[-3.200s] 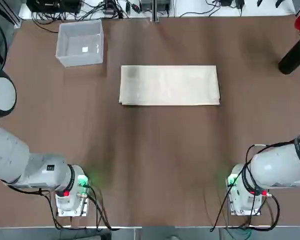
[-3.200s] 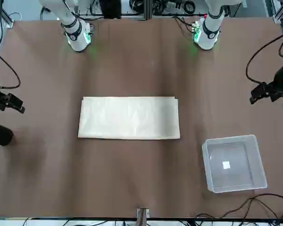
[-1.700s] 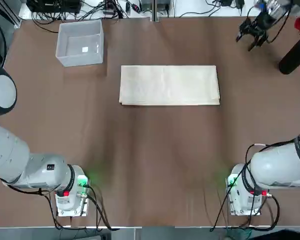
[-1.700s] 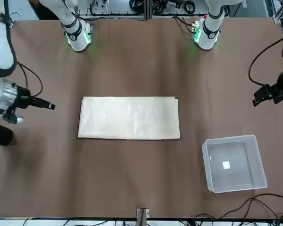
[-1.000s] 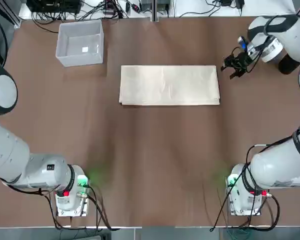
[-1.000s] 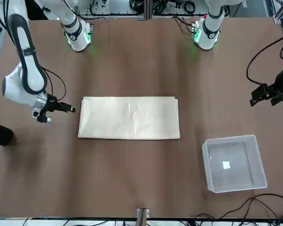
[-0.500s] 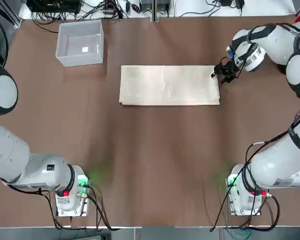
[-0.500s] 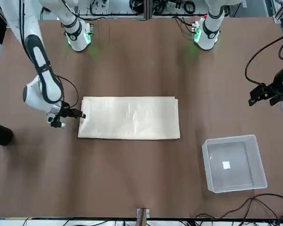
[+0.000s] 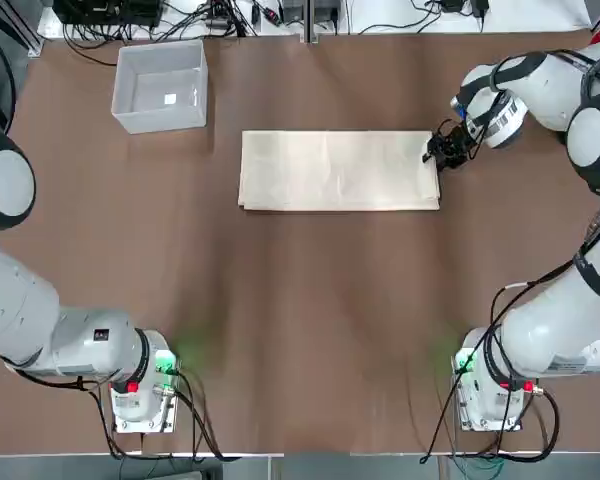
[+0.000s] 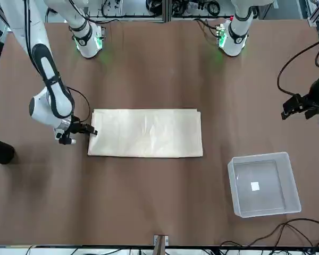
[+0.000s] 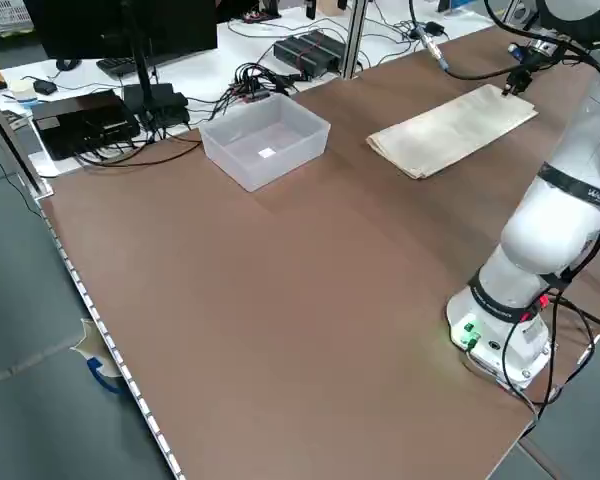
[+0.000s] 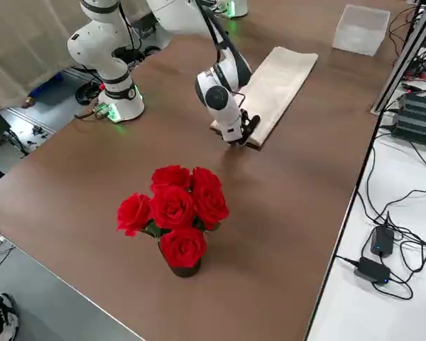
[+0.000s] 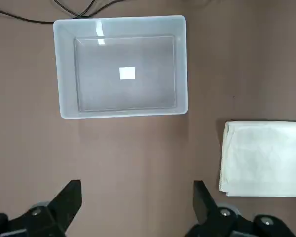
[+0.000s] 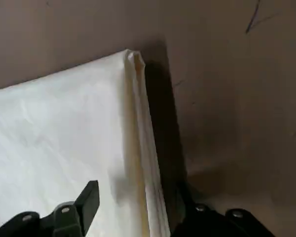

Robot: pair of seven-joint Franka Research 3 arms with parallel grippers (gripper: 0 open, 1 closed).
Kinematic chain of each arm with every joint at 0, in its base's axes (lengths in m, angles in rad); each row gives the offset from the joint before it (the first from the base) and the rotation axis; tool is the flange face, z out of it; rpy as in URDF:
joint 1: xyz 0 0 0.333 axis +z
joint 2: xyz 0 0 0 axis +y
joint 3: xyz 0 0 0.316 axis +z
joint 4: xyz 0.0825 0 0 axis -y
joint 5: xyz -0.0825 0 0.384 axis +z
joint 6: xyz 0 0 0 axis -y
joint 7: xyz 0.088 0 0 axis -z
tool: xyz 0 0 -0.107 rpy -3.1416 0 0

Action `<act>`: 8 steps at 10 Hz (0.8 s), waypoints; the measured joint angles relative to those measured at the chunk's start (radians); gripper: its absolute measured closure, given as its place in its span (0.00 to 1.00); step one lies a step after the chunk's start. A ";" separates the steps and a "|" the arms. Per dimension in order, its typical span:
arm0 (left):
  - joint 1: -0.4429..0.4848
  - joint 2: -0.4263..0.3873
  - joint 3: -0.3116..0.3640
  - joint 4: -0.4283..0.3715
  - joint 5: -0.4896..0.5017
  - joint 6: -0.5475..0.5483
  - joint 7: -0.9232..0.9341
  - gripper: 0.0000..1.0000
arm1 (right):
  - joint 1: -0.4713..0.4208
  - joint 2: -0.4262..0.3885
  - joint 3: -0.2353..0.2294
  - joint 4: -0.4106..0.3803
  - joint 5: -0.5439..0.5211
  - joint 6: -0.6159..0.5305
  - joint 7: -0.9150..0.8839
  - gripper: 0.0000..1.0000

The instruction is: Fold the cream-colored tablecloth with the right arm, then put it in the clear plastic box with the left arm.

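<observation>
Right claw [image 14: 138, 200] spread across layered right edge of cloth [image 9: 335, 171], mid-bench. Left claw [image 13: 138, 195] wide apart near box [image 9: 160, 87]. Likely light, floppy; best pinched through all layers at that edge, lest layers slip.

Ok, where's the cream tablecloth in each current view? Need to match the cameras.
Top: upper middle, the tablecloth.
Front: centre.
Left side: upper right.
Right side: upper middle.
Left wrist: right edge, cut off.
Right wrist: left and lower left, cut off.
Shared landmark: the clear plastic box, in every view but the right wrist one.
</observation>
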 joint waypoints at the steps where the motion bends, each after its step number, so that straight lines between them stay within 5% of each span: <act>1: 0.000 0.000 0.000 0.000 0.000 0.000 0.000 0.00 | 0.000 0.006 -0.001 0.000 0.035 0.002 -0.046 0.34; 8: 0.000 0.000 0.000 0.002 0.000 -0.001 0.000 0.00 | 0.004 0.022 0.018 0.020 0.077 0.004 -0.105 0.80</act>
